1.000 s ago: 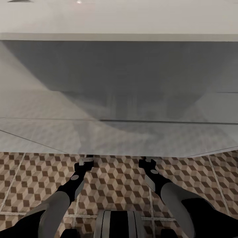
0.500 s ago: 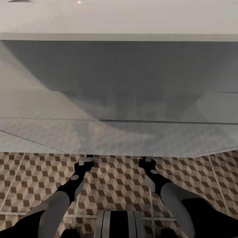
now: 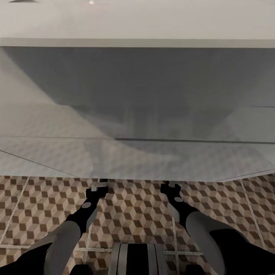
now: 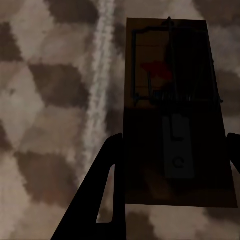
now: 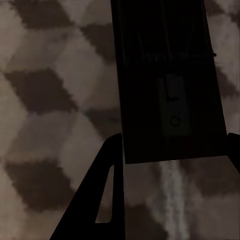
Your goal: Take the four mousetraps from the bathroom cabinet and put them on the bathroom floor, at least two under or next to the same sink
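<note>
From the head camera, both arms reach forward and down over the bathroom floor (image 3: 38,198), its cube-patterned tiles in brown, beige and white. The left gripper (image 3: 99,186) sits at about 7 o'clock from the picture's centre and the right gripper (image 3: 170,187) at about 5 o'clock, both at the lower edge of the sink (image 3: 137,99) — its wide pale top and flat front spread across the upper part of the view. The fingertips are too small there to judge.

In the left wrist view, a mousetrap (image 4: 175,110) lies between the two dark fingers (image 4: 107,185) of the left gripper (image 4: 172,150), its near end well back past the fingertips. The dark-brown board's long axis runs along the fingers, pointing away from the camera; a wire bar and a red patch sit on the far half, a pale plate on the near half. The fingers stand at the board's two long edges, but whether they press on it I cannot tell.

In the right wrist view, a second mousetrap (image 5: 167,80) lies likewise between the right gripper (image 5: 172,147) fingers (image 5: 107,185), long axis along them, spring coil toward the far end — grip again unclear. Patterned tile and a pale grout line show behind each board.
</note>
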{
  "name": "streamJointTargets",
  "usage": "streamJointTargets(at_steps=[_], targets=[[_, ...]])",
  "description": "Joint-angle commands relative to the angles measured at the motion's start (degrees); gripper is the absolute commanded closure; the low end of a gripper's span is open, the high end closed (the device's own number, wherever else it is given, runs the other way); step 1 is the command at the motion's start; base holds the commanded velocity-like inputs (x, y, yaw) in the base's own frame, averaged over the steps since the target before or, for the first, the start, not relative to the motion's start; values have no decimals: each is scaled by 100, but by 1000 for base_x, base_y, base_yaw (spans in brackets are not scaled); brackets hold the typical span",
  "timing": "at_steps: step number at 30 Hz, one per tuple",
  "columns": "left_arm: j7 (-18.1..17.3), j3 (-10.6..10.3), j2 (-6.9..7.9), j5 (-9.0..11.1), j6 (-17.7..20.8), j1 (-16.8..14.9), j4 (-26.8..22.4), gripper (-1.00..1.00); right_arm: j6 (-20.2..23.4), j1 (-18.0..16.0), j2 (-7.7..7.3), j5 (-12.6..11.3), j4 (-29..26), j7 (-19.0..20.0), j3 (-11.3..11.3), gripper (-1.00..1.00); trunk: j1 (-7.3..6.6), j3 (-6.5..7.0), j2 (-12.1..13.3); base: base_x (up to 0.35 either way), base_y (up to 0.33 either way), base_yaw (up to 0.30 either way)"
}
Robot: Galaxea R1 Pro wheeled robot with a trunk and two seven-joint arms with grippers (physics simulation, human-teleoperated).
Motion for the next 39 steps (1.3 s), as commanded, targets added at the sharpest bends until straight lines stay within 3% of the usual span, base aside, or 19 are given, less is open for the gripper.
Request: streamJointTargets(at_steps=[1,19,25,32,39], targets=[[41,24,-3,-68,-20,-2,6,100,-47,-3,3,-67,8,1,35,100,-1,-3,-1,0,0,0],[41,24,-3,-68,-10,-6,6,100,-502,14,-17,-61,107,195,35,100,-1,-3,-1,0,0,0],[40,24,-5,-68,-10,-3,6,100,-523,15,-32,-72,115,224,35,100,-1,-3,-1,0,0,0],[36,24,-7,-68,-12,-3,6,100,-467,7,-45,-145,312,596,21,100,-1,-3,-1,0,0,0],[36,24,-7,-68,-14,-5,6,100,-375,6,-49,-172,382,731,3,100,-1,-3,-1,0,0,0]])
